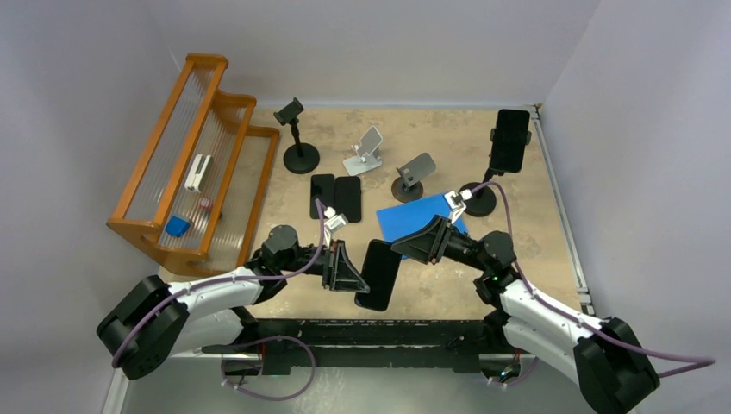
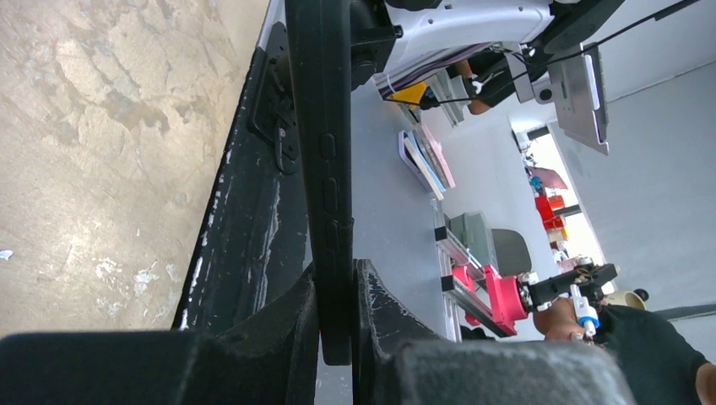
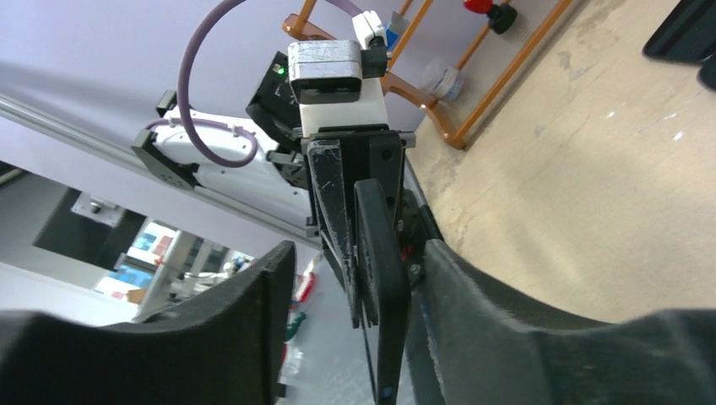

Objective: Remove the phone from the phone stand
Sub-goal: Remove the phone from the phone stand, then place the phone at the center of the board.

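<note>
- Top view: the phone (image 1: 377,274) is held aloft between left gripper (image 1: 355,274) and right gripper (image 1: 403,247), well apart from the empty phone stand (image 1: 414,177).
- Left wrist: its edge is clamped by the left gripper's fingers (image 2: 291,329).
- Right wrist: the right gripper's fingers (image 3: 245,321) are spread apart around it; only setting-down is judged left.

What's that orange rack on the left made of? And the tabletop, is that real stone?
Rack: the frame looks like wood under a glossy orange-brown varnish. Its panels seem to be clear ribbed plastic, since you can see through them. Tabletop: matte, mottled beige with a stone-like pattern. It may be printed laminate rather than real stone.
</note>
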Controlling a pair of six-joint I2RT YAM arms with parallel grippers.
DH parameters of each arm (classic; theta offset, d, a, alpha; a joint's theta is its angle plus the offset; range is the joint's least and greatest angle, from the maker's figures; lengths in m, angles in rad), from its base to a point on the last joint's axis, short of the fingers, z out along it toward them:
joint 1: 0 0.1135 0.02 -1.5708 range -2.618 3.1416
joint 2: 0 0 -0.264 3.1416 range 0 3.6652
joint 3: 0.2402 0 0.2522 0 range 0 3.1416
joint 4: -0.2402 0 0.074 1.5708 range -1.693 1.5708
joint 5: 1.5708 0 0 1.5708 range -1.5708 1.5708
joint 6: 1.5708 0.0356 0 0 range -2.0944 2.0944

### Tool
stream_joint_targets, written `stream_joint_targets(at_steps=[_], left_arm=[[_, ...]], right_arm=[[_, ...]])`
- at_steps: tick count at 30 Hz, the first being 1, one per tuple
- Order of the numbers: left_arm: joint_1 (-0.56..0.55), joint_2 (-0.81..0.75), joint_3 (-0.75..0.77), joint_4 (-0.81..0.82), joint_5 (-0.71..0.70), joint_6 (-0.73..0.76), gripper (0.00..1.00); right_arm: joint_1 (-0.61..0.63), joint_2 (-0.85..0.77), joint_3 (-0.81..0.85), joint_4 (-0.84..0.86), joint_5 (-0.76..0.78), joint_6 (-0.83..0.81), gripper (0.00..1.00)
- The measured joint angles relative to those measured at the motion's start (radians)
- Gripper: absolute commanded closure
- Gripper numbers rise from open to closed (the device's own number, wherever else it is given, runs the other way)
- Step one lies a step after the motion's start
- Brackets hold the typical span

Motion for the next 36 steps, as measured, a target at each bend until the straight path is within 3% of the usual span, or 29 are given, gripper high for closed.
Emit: stream_joint_targets(at_steps=[3, 5, 9, 14, 24, 31, 36], left_arm=[[0.000, -0.037, 0.001, -0.068, -0.019, 0.026, 1.00], [0.000, -0.069, 0.008, -0.129, -0.034, 0.050, 1.00], [0.000, -0.143, 0.064, -0.315, -0.082, 0.126, 1.00], [0.000, -0.233, 0.219, -0.652, -0.250, 0.264, 1.00], [0.043, -0.181, 0.516, -1.243, -0.715, 0.432, 1.00], [0.283, -0.028, 0.541, -1.381, -0.771, 0.497, 1.00], [0.379, 0.066, 0.541, -1.381, -0.776, 0.522, 1.00]], right_arm=[[0.001, -0.034, 0.023, -0.072, 0.014, -0.037, 0.08], [0.001, -0.054, 0.049, -0.137, 0.025, -0.069, 0.02], [0.001, -0.110, 0.117, -0.307, 0.074, -0.164, 0.01], [0.001, -0.191, 0.245, -0.558, 0.185, -0.325, 0.01], [0.001, -0.216, 0.248, -0.710, 0.273, -0.403, 0.02], [0.001, -0.206, 0.221, -0.710, 0.274, -0.403, 0.03], [0.001, -0.205, 0.219, -0.707, 0.270, -0.405, 0.03]])
